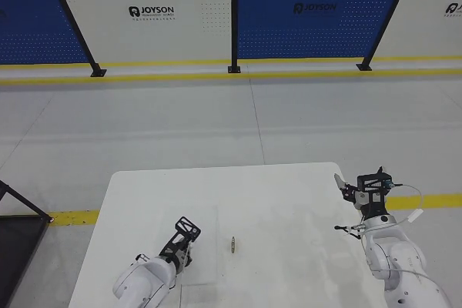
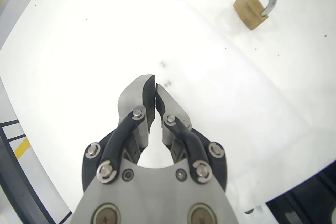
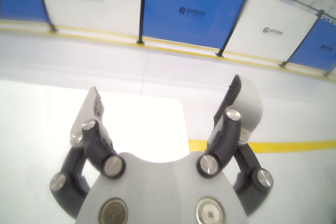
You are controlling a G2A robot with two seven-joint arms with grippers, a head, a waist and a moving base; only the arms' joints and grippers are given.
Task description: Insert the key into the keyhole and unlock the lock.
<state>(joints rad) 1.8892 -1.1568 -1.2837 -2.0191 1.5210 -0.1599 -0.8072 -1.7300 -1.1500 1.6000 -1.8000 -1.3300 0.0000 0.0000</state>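
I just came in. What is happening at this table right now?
A two-armed robot works at a white table with a brass padlock resting near its middle. Neither hand touches the padlock. The left hand is shut and sits low over the table, a little apart from the padlock. The right hand is open, off near the table's far corner.

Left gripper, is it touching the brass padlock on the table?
Apart. The left wrist view shows bare table between the left gripper and the padlock.
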